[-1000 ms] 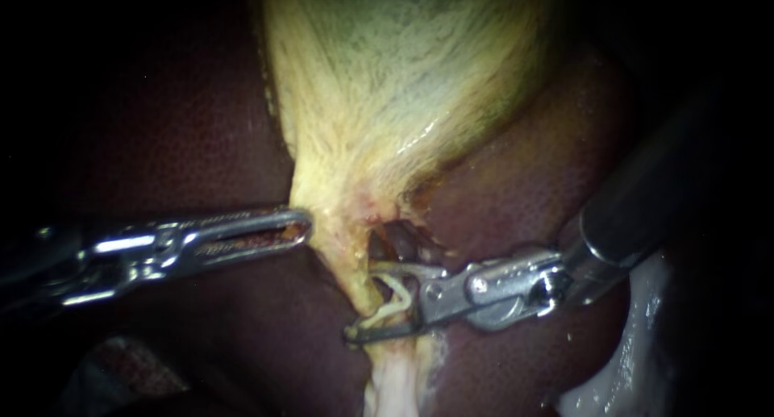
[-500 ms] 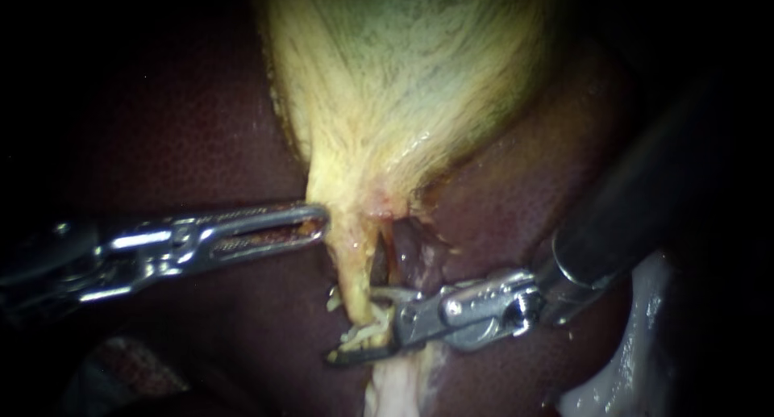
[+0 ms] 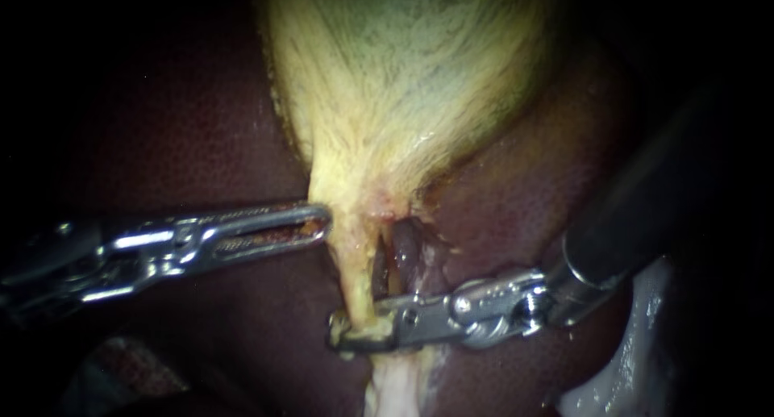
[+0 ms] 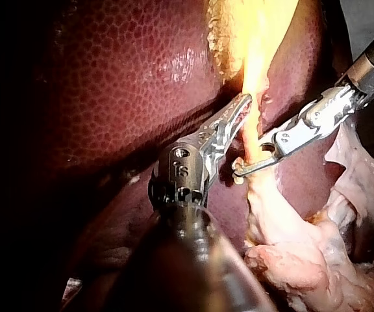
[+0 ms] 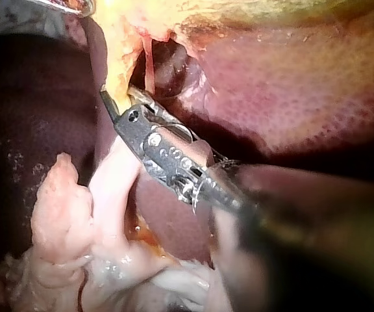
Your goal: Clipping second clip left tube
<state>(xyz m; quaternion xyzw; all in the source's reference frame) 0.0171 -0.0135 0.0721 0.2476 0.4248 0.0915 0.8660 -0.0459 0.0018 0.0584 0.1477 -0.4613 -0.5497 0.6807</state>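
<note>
Jaws of right instrument (image 3: 343, 337) squeezed down from both sides on left tube (image 3: 355, 284), low on it, just above pale fatty tissue (image 3: 395, 389) and well below where gallbladder (image 3: 403, 78) narrows to its neck. Pale sliver between the jaws; cannot tell clip from tissue there. Darker tube (image 3: 401, 256) just beside, above the instrument's upper jaw and apparently outside the bite. Jaws of left instrument (image 3: 321, 221) lying together, nothing seen between them, tip touching the neck's edge above the bite. Dark liver (image 3: 185, 127) on both sides of it all. Reads as the squeeze itself: clip being pressed home on the tube, release not yet made. Next, by judgement: open the right jaws fully, back out along the shaft's own line without dragging the tube sideways, then check that a clip sits square across the whole tube. Calls for left instrument to hold the neck steady meanwhile.
</note>
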